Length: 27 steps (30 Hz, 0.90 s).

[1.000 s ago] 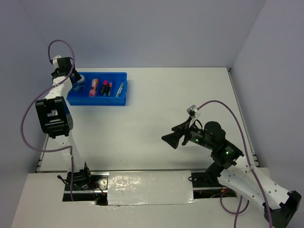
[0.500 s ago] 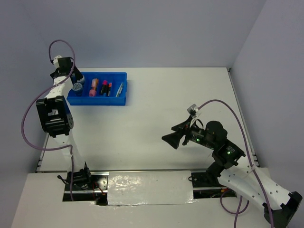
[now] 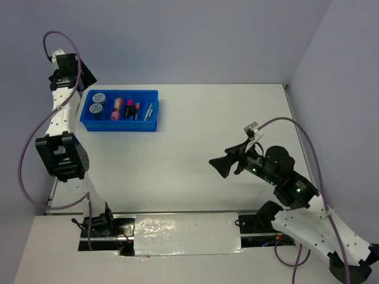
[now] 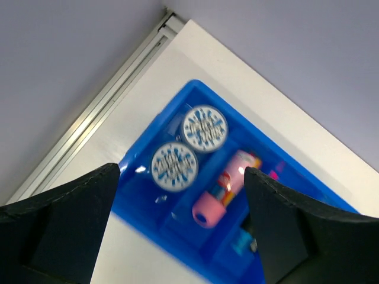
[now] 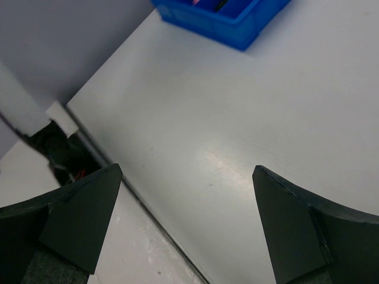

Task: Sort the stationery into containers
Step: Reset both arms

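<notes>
The blue tray (image 3: 118, 125) sits at the table's far left. In its left compartment stand two round jars with blue-and-white lids (image 3: 99, 97) (image 3: 95, 109), side by side. To their right lie a pink tube (image 3: 118, 107), short black markers (image 3: 129, 109) and a thin pen (image 3: 150, 110). My left gripper (image 3: 82, 73) hangs open and empty above the tray's far-left corner. From the left wrist, the jars (image 4: 205, 128) (image 4: 174, 166) and the tube (image 4: 225, 189) show below the open left gripper (image 4: 180, 171). My right gripper (image 3: 222, 167) is open and empty over the table's right half.
Between the open right gripper's (image 5: 186, 170) fingers the right wrist view shows bare white table, and the tray's (image 5: 228, 18) corner at the top. An aluminium rail (image 4: 95, 118) edges the table just left of the tray. Grey walls close the back and sides.
My left gripper opened, let a jar go into the tray's left compartment, and rose up and back toward the far-left corner. The right arm shifted slightly right.
</notes>
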Each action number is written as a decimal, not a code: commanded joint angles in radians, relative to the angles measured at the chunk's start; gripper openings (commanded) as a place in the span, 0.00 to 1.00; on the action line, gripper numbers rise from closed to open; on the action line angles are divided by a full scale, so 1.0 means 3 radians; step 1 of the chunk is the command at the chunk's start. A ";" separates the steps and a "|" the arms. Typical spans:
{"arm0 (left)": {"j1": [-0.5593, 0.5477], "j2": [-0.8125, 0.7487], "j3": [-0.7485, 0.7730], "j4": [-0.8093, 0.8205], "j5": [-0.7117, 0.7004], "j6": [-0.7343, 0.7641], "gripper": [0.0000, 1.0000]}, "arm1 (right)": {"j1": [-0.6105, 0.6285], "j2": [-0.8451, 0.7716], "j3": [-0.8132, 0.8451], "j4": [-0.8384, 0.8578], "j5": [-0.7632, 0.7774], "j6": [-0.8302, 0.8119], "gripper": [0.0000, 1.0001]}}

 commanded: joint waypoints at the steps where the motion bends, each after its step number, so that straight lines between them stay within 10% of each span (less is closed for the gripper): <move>1: -0.0013 -0.0690 0.0049 -0.0669 0.0271 0.0038 0.99 | 0.0012 -0.0014 0.0528 -0.0422 0.0792 -0.0219 1.00; 14: -0.0340 -0.3932 -0.2783 -0.0751 0.0661 0.0263 0.99 | 0.0001 0.0083 0.1578 -0.1732 0.2317 -0.0342 1.00; 27: -0.0422 -0.5124 -0.2872 -0.1418 0.0666 0.0284 0.99 | 0.0001 -0.0551 0.1225 -0.2039 0.2123 -0.0102 1.00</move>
